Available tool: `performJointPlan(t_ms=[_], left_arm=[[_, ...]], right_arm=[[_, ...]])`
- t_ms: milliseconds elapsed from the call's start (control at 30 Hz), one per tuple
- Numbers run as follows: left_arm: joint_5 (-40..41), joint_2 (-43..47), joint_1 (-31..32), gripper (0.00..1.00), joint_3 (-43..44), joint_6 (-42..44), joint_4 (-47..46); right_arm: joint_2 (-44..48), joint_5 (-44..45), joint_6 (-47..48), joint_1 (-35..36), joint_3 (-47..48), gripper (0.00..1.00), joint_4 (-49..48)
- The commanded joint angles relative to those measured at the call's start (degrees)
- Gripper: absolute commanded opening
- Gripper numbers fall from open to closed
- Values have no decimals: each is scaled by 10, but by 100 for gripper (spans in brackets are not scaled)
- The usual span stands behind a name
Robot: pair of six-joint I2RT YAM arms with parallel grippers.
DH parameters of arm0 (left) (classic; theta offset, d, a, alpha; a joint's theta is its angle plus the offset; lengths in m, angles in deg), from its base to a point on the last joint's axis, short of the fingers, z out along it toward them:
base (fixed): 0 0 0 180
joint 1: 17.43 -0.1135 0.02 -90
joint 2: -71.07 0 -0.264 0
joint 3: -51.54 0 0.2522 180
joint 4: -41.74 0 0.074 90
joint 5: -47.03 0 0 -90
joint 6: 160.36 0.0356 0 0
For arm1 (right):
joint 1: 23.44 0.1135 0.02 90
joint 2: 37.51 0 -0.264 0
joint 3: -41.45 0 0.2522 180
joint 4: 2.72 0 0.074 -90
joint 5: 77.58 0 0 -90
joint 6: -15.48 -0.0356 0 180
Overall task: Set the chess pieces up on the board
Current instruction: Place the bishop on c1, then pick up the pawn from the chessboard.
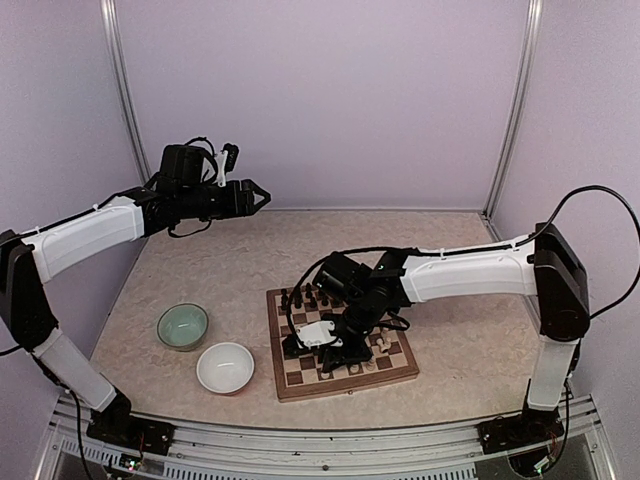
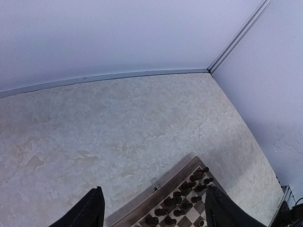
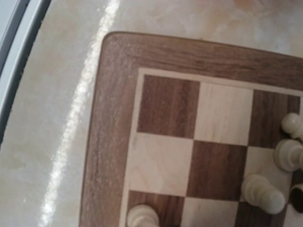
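Note:
The board [image 1: 345, 386] lies on the table in front of the right arm. Dark chess pieces [image 1: 306, 297] stand along its far edge, and a few cream pieces [image 1: 382, 343] stand near its right side. My right gripper [image 1: 301, 346] hangs low over the board's near left part; its fingers cannot be made out. In the right wrist view I see the board's corner [image 3: 116, 118], a cream piece [image 3: 142, 218] at the bottom edge and more cream pieces [image 3: 262, 192] at the right. My left gripper [image 1: 256, 197] is raised at the far left, open and empty [image 2: 152, 189].
A green bowl [image 1: 183, 326] and a white bowl [image 1: 225, 367] stand left of the board. Pale lavender walls with metal posts close in the back and sides. The left wrist view shows bare table and the board's far corner [image 2: 163, 197] with dark pieces [image 2: 184, 202].

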Motion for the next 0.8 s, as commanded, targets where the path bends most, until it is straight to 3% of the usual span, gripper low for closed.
performJointPlan(t_ms=[0, 233, 400, 600, 767], left_arm=[[-5, -3, 5, 73, 20, 3, -1], [-5, -4, 6, 73, 19, 5, -2], [-4, -11, 9, 73, 20, 8, -1], [12, -19, 26, 71, 55, 37, 49], [88, -45, 102, 67, 123, 91, 158]], right_arm=[[-3, 0, -3, 6, -3, 26, 2], [8, -5, 1, 6, 3, 36, 21], [72, -32, 15, -23, 18, 42, 51], [181, -141, -30, -231, -20, 42, -10], [263, -189, -105, -358, -121, 41, -116]])
